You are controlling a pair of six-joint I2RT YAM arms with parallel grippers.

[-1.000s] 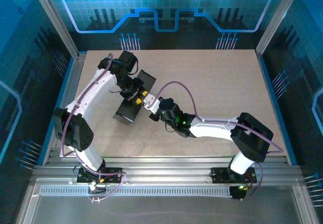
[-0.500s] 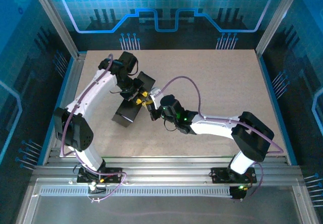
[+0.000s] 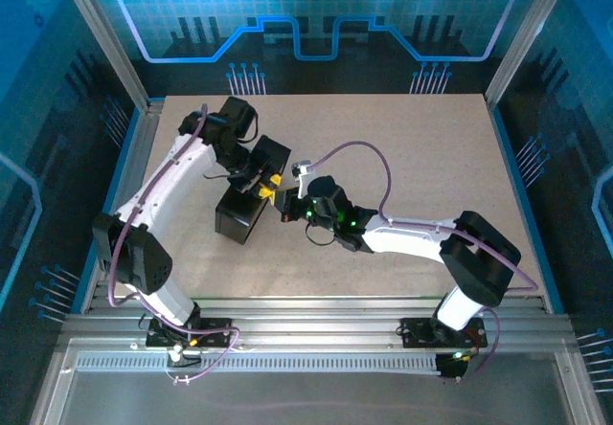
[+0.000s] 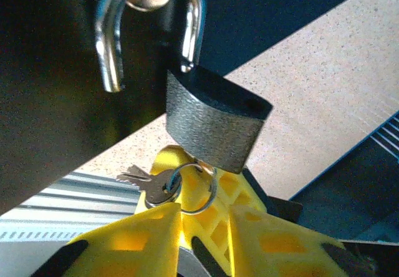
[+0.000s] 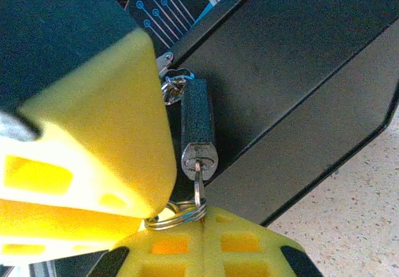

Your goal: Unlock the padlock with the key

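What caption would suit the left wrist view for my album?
Open padlock hanging on a black box, keys dangling beneath, yellow fingers below.

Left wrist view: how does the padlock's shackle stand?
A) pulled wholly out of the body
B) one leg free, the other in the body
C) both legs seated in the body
B: the shackle has its left leg ending in open air beside the padlock body, while its right leg goes into it.

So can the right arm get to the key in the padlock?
Looks like yes: the right gripper is shut right at the keyhole end of the padlock, apparently pinching the key that sticks out of it. Nothing stands between them.
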